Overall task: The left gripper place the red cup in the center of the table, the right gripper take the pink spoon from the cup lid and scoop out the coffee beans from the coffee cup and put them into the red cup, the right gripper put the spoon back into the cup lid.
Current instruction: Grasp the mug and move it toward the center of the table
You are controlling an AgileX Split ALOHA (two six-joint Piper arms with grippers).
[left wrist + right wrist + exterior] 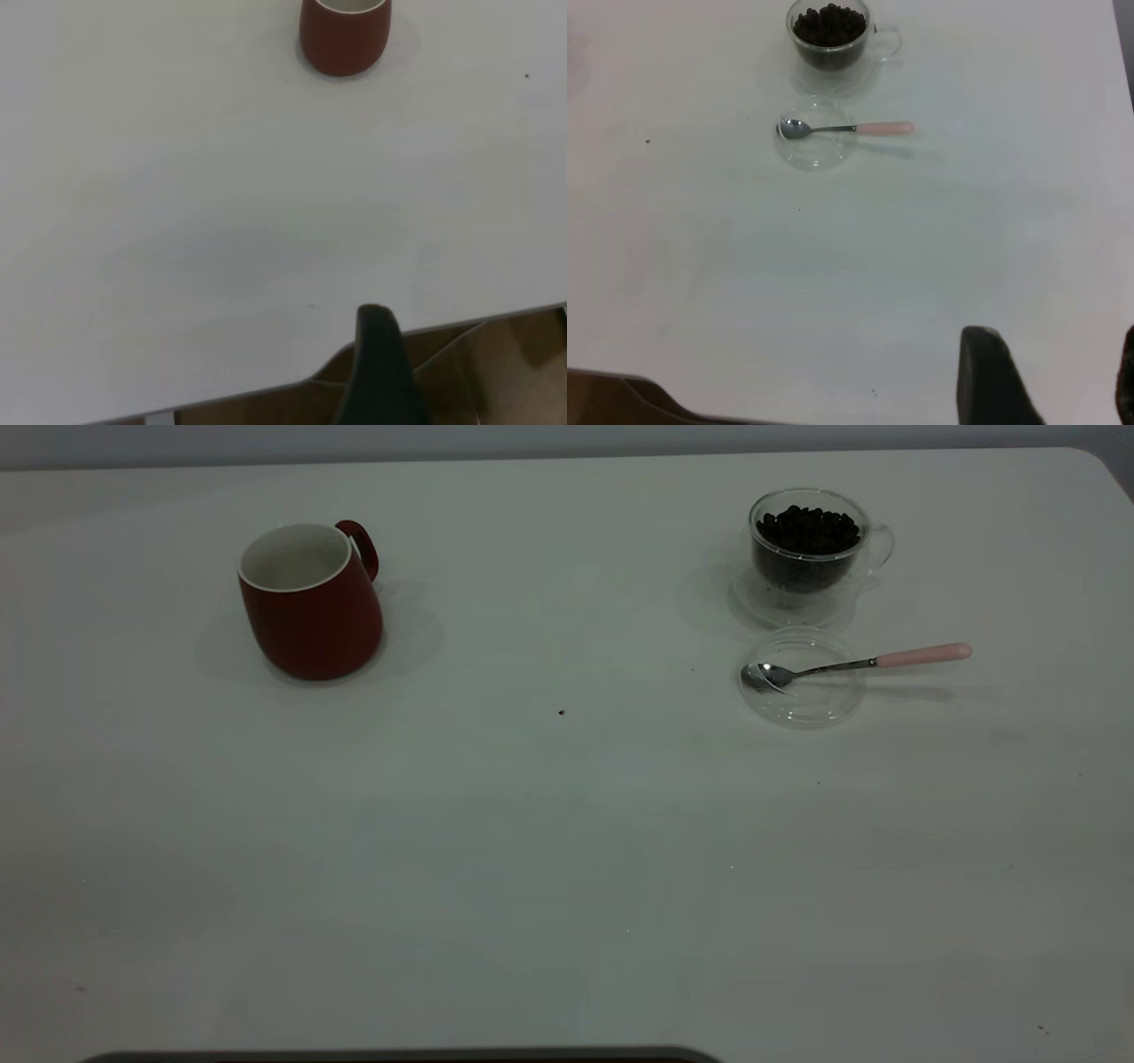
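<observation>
The red cup (310, 615) stands upright at the far left of the table (532, 850); it also shows in the left wrist view (344, 40). The clear coffee cup (808, 576) with the coffee beans (808, 530) stands at the far right. Just in front of it lies the cup lid (802, 695), with the pink spoon (873, 661) resting bowl-in-lid and its handle pointing right. The right wrist view shows the coffee cup (830, 53), spoon (850, 128) and lid (815, 152). My left gripper (376, 363) hangs at the table's near edge, far from the red cup. My right gripper (1054, 363) is open and empty, far from the spoon.
A tiny dark speck (561, 712) lies near the table's middle. A dark rounded edge (399, 1056) shows at the bottom of the exterior view. Neither arm shows in the exterior view. The brown floor (514, 372) shows past the table's edge.
</observation>
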